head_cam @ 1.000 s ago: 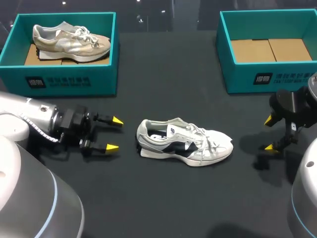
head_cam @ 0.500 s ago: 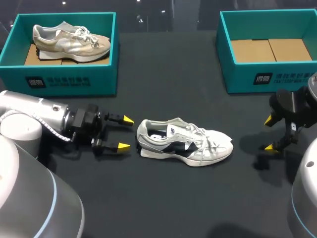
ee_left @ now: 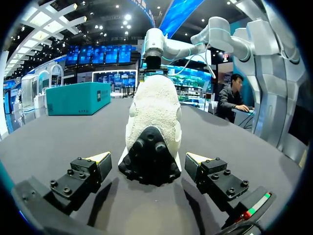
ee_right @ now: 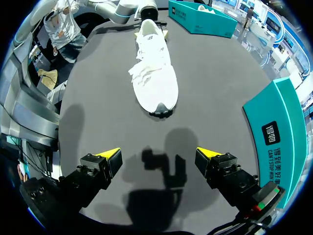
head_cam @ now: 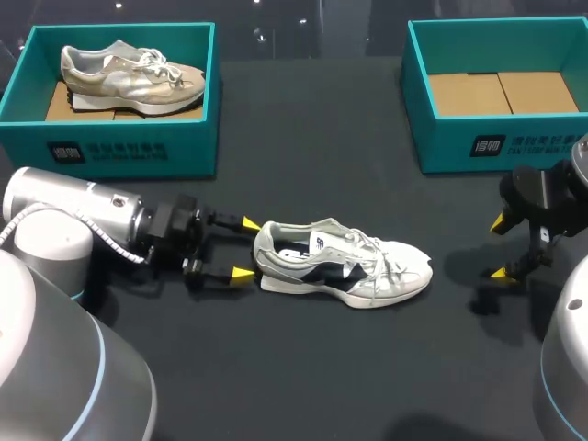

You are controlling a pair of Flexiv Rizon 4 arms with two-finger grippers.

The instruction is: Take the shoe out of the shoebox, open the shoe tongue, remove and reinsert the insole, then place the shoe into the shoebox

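The left hand (head_cam: 246, 248) is spread, its yellow tips set either side of the heel of the white shoe (head_cam: 344, 266), which is not pinched. The shoe is laid upright on the desk (head_cam: 303, 165), near the middle, toe to the right, outside the empty shoebox (head_cam: 496, 145) at far right. The right hand (head_cam: 498, 248) is spread, well apart beyond the toe. The shoe is judged light and soft-sided; the stiffer heel is best gripped while the tongue is lifted.

The white shoe (head_cam: 344, 264) blocked the way just ahead of the wide left jaws. Bare bench (head_cam: 303, 367) lay between its toe and the right jaws. The left shoebox (head_cam: 110, 152) and right shoebox (head_cam: 496, 147) stood well back.
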